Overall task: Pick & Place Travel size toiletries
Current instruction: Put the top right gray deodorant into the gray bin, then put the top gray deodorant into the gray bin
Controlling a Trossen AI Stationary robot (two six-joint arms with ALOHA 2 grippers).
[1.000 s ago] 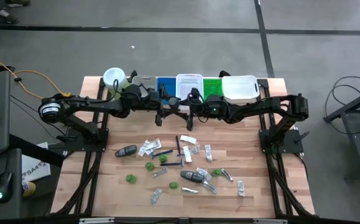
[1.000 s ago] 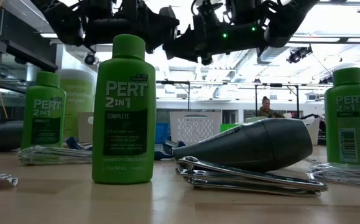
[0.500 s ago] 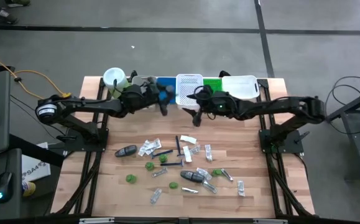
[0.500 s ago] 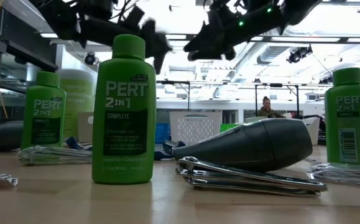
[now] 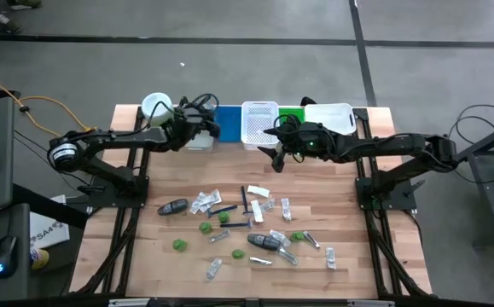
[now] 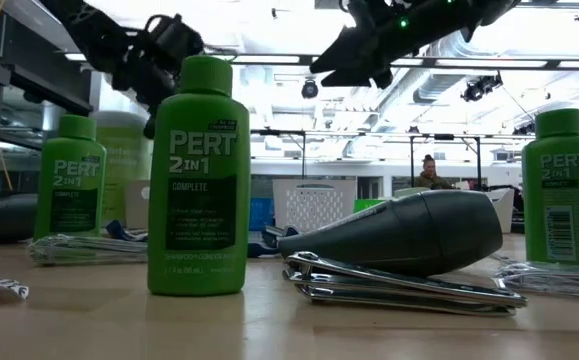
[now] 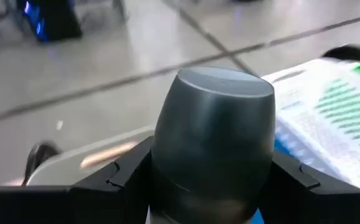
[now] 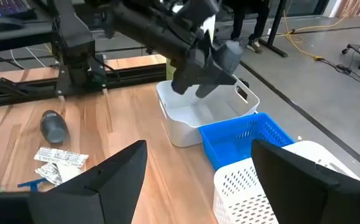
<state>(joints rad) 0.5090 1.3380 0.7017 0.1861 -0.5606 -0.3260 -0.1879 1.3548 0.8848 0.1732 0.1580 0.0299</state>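
Now your left hand (image 8: 207, 62) holds one dark grey oblong piece (image 7: 212, 134) between its fingers, just above the grey bin (image 8: 198, 115). Your right hand (image 5: 274, 155) stands wide and empty near the white bin (image 5: 259, 123). On the tabletop (image 5: 366, 256) in front of both hands lie two more grey oblong pieces (image 5: 173, 206), five green bottles (image 5: 205, 228) and scattered clear sachets (image 5: 204, 201).
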